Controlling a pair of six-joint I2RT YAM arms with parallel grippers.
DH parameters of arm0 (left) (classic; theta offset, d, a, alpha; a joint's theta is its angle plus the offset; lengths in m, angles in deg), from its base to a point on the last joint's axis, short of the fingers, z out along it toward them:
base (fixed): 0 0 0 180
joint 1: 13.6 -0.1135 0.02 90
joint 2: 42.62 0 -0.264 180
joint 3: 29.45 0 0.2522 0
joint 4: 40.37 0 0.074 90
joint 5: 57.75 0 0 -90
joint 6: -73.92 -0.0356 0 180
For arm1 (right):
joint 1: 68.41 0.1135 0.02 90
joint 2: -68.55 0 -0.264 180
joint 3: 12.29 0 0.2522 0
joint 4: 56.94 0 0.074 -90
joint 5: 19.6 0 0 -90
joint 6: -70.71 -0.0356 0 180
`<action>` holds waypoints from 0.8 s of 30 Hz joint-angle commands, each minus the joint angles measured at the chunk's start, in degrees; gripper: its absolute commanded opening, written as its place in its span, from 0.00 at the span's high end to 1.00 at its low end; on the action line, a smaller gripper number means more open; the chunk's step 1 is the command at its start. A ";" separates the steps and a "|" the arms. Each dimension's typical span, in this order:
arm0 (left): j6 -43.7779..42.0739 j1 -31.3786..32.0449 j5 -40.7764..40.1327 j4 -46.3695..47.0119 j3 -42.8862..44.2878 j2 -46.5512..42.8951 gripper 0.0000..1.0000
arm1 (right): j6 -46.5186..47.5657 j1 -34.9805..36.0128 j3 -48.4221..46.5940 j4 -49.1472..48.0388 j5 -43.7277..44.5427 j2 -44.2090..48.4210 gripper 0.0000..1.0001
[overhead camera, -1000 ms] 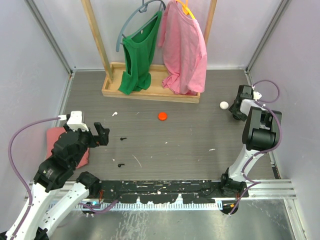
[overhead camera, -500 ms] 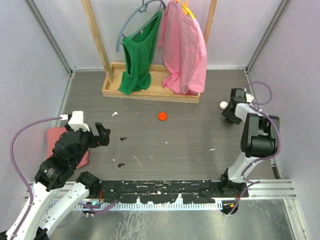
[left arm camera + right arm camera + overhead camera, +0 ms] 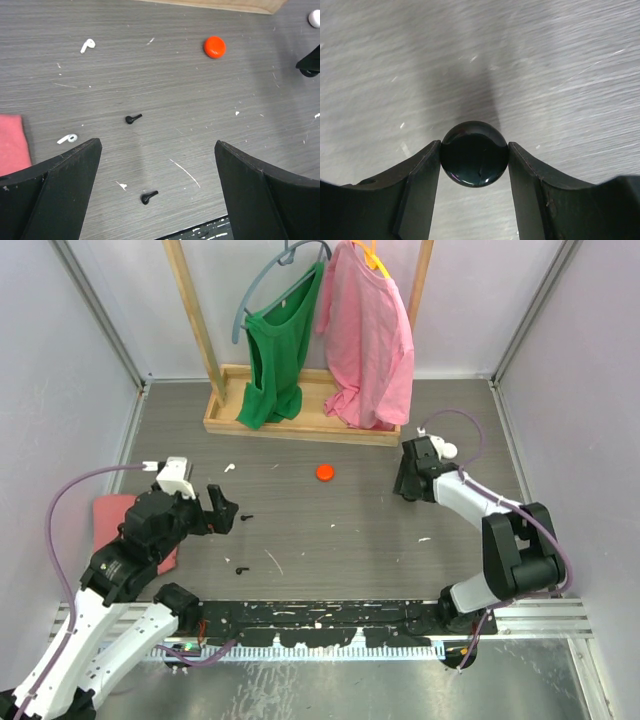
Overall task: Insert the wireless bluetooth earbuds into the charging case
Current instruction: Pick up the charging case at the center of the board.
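Note:
My right gripper [image 3: 474, 146] is shut on a round, glossy black charging case [image 3: 474, 162], held just above the table; from above, that gripper [image 3: 407, 483] sits right of centre. My left gripper [image 3: 157, 165] stands open well above the table. A black earbud [image 3: 148, 197] lies on the table well below its fingers [image 3: 65, 190], untouched, and a second black earbud [image 3: 133, 119] lies just beyond. Two white earbuds [image 3: 88, 45] [image 3: 67, 138] lie further left. The top view shows the left gripper [image 3: 222, 510] beside the black earbuds [image 3: 246, 517] [image 3: 240, 570].
An orange-red round puck [image 3: 325, 472] lies mid-table and a white round puck [image 3: 314, 18] behind the right arm. A pink cloth [image 3: 110, 515] lies under the left arm. A wooden rack [image 3: 300, 425] with green and pink garments stands at the back.
The right arm has swung from the back right corner toward the table's middle, still holding the black case. The left gripper has shifted slightly right toward the black earbuds.

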 commanded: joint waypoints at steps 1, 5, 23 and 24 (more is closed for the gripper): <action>2.12 -0.27 4.42 2.68 3.12 2.11 0.02 | 1.76 5.61 1.67 0.21 -2.56 5.62 0.51; 3.78 -0.32 6.58 2.54 3.81 3.99 0.02 | 5.19 11.25 2.82 -0.97 -5.51 8.34 0.51; 8.91 -0.32 17.51 8.56 3.57 15.21 0.02 | 30.61 32.01 1.83 -17.01 -12.60 10.14 0.49; 8.95 -0.32 18.25 8.65 3.77 15.98 0.02 | 31.94 32.72 1.77 -17.59 -13.08 10.67 0.49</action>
